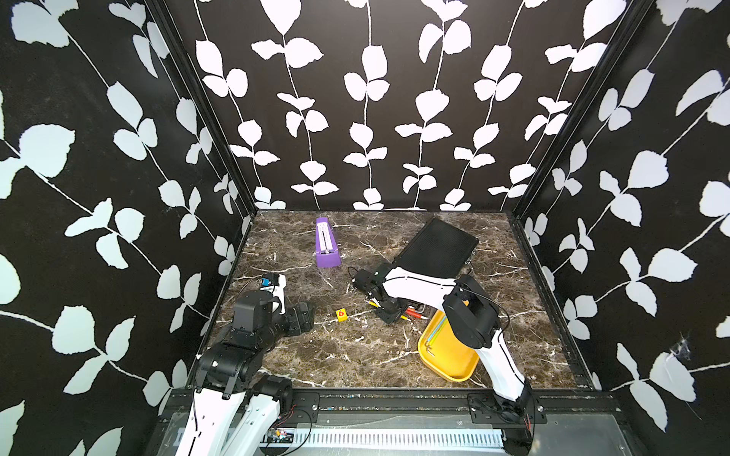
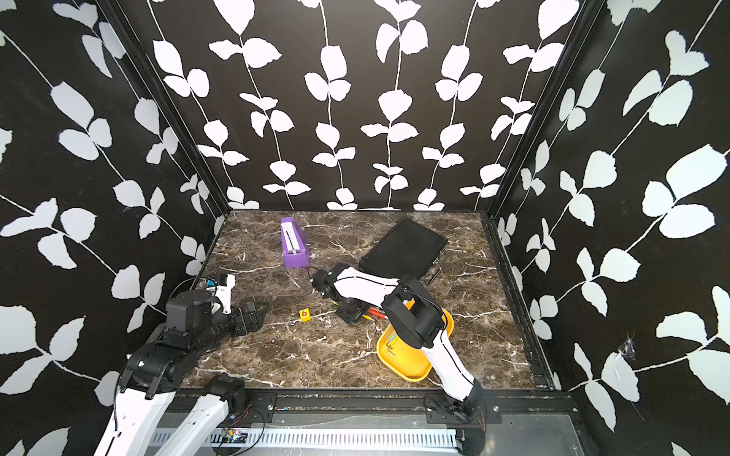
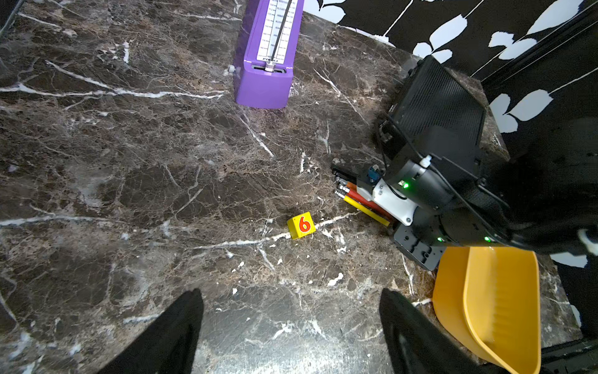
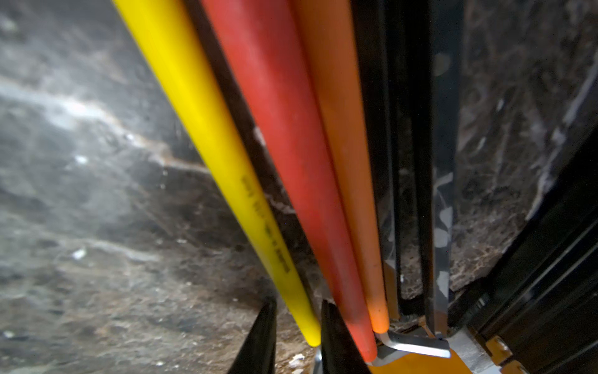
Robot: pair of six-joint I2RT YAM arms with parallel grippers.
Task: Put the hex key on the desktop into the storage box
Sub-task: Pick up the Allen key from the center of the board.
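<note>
Straddling the yellow-sleeved steel hex key just beside the shallow yellow plastic storage box, the right gripper stands narrowly parted, unclamped; probably light, stiff, slippery, so grip mid-sleeve.

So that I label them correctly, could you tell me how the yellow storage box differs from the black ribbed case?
The storage box is bright yellow and smooth; the black ribbed case is grooved. The storage box is an open tray holding thin hex keys; the case looks shut. The storage box is smaller and nearer the front; the case sits further back. Both rest on the desktop.
</note>
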